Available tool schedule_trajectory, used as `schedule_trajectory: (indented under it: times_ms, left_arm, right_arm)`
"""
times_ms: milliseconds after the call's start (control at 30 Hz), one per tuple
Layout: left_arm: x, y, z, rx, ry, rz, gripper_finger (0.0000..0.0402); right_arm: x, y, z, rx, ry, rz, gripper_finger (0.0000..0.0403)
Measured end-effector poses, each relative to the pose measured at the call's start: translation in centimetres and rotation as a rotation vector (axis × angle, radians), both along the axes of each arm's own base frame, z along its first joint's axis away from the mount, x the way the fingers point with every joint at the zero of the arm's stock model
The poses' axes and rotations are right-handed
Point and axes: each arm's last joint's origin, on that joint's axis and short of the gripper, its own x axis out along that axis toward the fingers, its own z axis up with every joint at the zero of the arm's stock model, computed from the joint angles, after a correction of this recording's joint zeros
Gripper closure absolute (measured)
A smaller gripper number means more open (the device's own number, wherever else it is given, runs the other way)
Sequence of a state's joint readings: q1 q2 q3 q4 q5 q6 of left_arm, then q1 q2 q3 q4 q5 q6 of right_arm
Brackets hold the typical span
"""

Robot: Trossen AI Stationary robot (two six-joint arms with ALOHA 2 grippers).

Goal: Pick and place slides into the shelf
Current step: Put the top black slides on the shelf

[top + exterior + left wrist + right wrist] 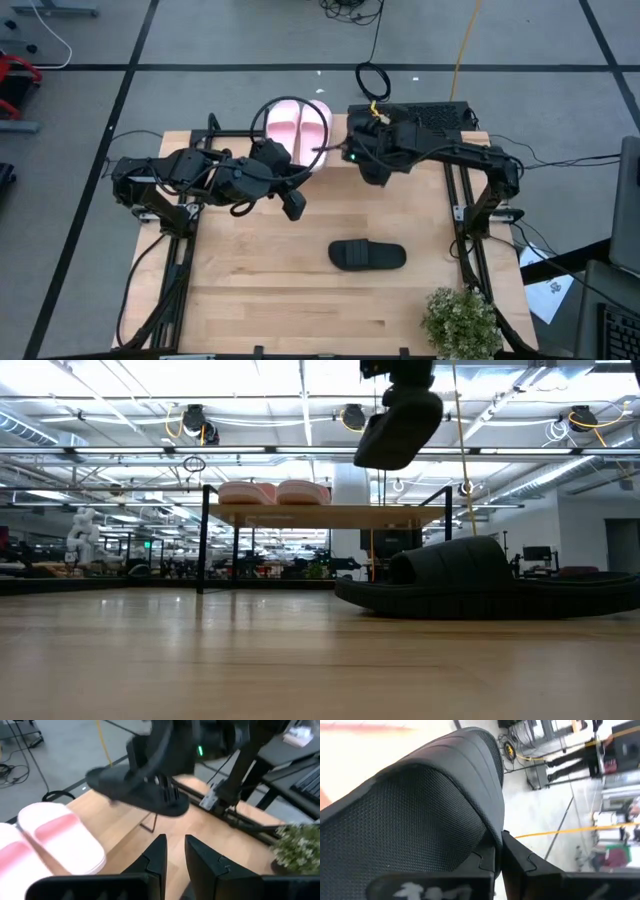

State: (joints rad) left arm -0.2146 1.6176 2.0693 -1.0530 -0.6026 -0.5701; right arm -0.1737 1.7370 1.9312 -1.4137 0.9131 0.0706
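- Shelf (pixel 335 135): light wood top on thin black legs, at far edge of the wooden table (pixel 260 290), near its middle. Low view shows the top raised on black legs w/ two pink slides on it.
- Table: both arms mounted at its sides, L arm on left, R arm on right, both reaching in toward the shelf.
- Plant (pixel 460 322): small green bush, near-right corner of table; also seen in L wrist view (pixel 297 850).
- Pink slides (pixel 297 125): the pair sits side by side on shelf top, left part of it; in low view (pixel 274 492) they rest upright, touching or nearly so.
- Black slide on table (pixel 367 255): lies flat, lengthwise across, well apart from shelf, toward near-right area. Fills right side of low view (pixel 470 580).
- Black slide in air (pixel 137 787): held by R gripper (pixel 499 857), jaws clamped on the strap edge. It's tilted, above the shelf's right part, clear of the top; low view shows it hanging above the shelf (pixel 397 430).
- L gripper (pixel 293 205): hovers over table just in front of shelf's left part, holding nothing; fingers (pixel 157 857) stand slightly apart w/ a narrow gap.
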Motion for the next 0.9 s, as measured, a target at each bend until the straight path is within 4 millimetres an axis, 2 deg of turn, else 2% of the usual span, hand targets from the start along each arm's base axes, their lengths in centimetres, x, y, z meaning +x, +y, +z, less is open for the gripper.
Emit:
schedule_trajectory:
  times_ms: [233, 600, 900]
  left_arm:
    - [-0.3, 0.2, -0.4, 0.014, 0.050, 0.008, 0.0339]
    - [-0.2, 1.1, -0.4, 0.029, 0.055, 0.058, 0.0339]
    - [-0.1, 1.7, -0.4, 0.021, 0.049, 0.084, 0.0339]
  right_arm:
    - [0.2, -2.7, -0.2, -0.013, -0.072, -0.060, 0.0403]
    - [0.3, -6.0, -5.5, 0.023, 0.038, -0.064, 0.0403]
    - [-0.4, -7.8, -8.1, -0.013, 0.115, -0.096, 0.0403]
